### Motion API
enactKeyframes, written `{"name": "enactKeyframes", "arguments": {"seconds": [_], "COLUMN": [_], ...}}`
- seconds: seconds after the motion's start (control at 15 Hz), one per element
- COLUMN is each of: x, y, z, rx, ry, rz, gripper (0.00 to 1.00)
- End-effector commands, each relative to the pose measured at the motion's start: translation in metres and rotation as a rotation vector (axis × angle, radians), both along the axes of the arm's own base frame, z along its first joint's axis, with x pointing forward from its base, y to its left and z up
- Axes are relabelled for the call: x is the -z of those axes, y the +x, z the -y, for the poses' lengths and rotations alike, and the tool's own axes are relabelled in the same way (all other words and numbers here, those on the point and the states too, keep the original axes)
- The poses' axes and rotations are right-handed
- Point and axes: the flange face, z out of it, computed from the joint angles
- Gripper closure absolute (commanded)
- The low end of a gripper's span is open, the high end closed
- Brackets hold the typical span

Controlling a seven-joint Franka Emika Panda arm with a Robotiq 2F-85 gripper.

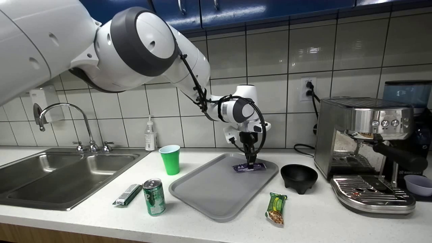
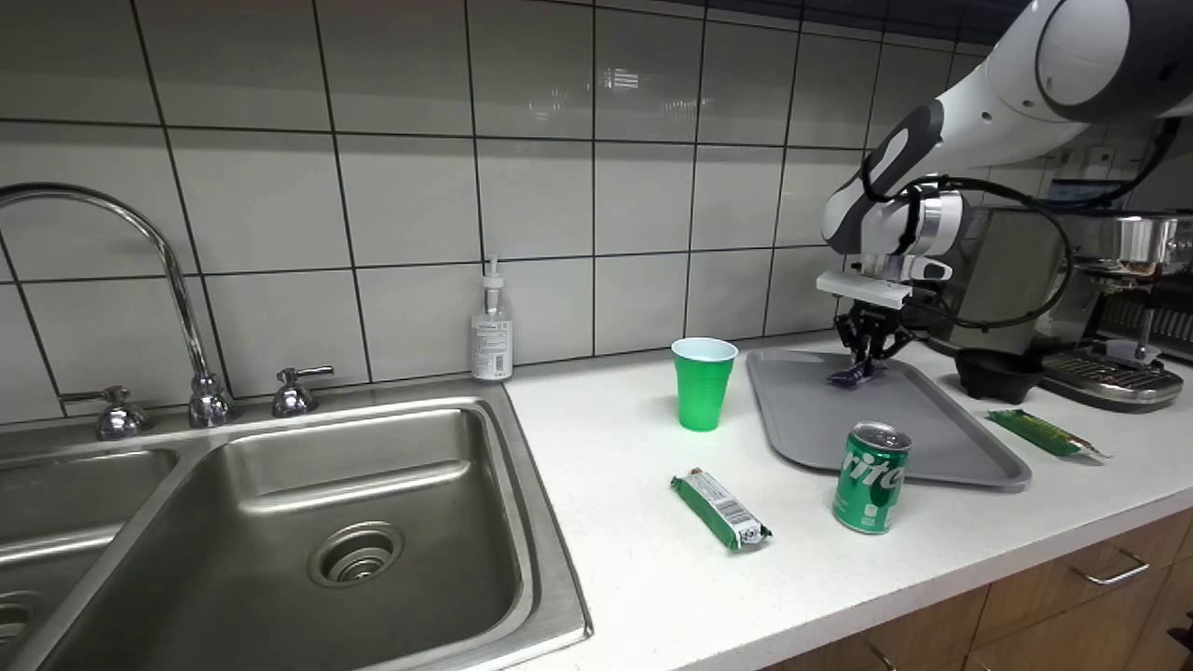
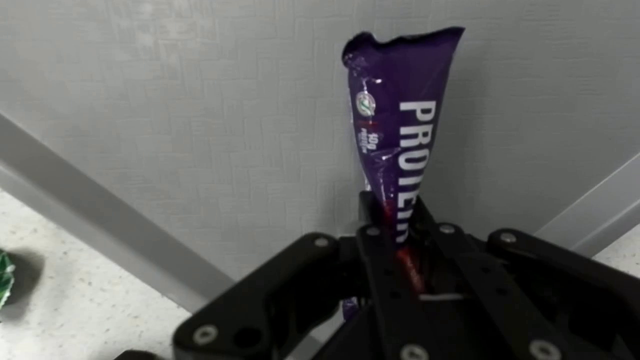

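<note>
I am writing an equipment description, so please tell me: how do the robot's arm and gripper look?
The Franka Emika Panda arm is mostly white, smooth and rounded, with broad dark grey bands. Black cables are strapped along it and loop near the wrist. The Robotiq gripper is black, with slim, jointed linkages and pale round screw heads.

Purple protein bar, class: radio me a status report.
Hand shut on purple protein bar. Over grey tray, contact unclear. Black bowl beside tray, apparently not in the way.
</note>
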Motion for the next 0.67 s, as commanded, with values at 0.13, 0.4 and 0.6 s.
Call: {"name": "enactKeyframes", "arguments": {"seconds": [0.13, 0.4, 0.6], "x": [-0.02, -0.031, -0.035], "y": [0.004, 0.008, 0.011], "z": [-0.013, -0.034, -0.054], "rx": [-0.013, -0.048, -0.077], "ry": [0.018, 0.024, 0.03], "rz": [0.018, 0.033, 0.036], "gripper": [0.96, 0.96, 0.96]}}
